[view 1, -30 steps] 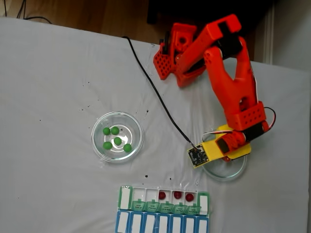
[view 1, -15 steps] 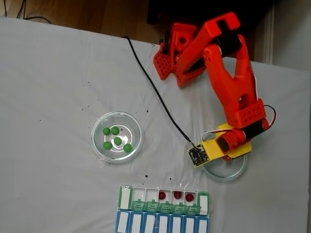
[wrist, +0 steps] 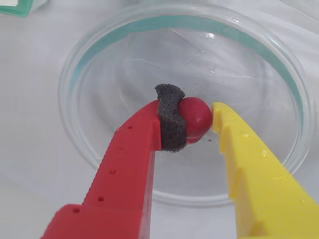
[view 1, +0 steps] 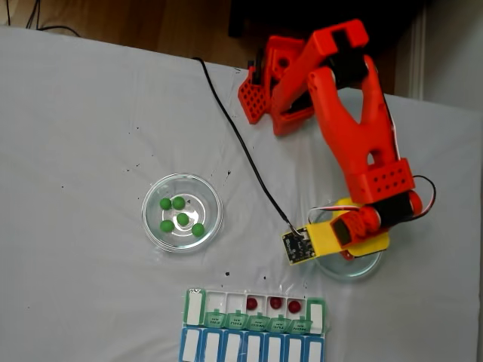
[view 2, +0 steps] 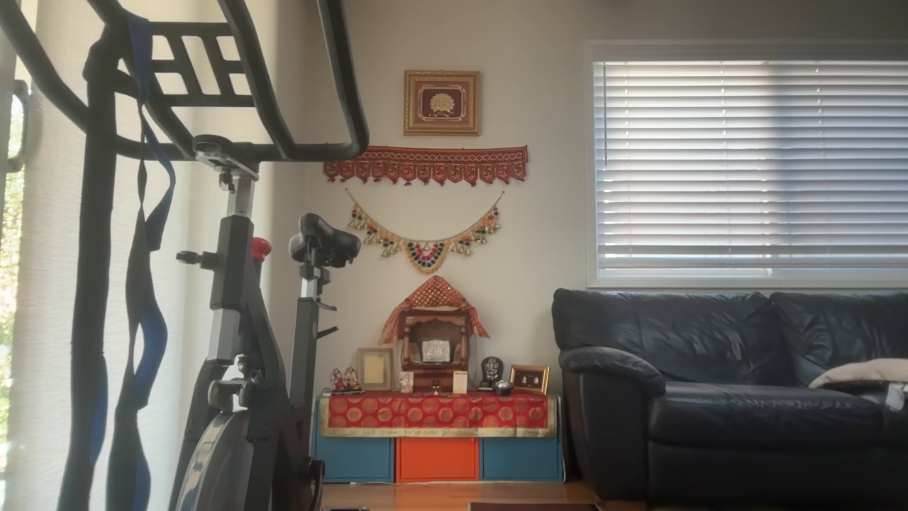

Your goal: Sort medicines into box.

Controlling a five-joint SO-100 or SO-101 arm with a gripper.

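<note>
We see the tool (wrist: 199, 119) clamped on 1 red ball (wrist: 195, 117) inside the clear dish (wrist: 279, 64). Grip is thin: glossy ball may squirt out during transfer to the box (view 1: 253, 328).

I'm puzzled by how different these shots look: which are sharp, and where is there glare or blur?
Wrist view: the red ball between the gripper fingers is crisp, while the glass dish rim goes soft and shows a small glint. Fixed view: even, soft light on the white cloth, slightly grainy. Other view: bright blinds leave the exercise bike dark and backlit.
</note>
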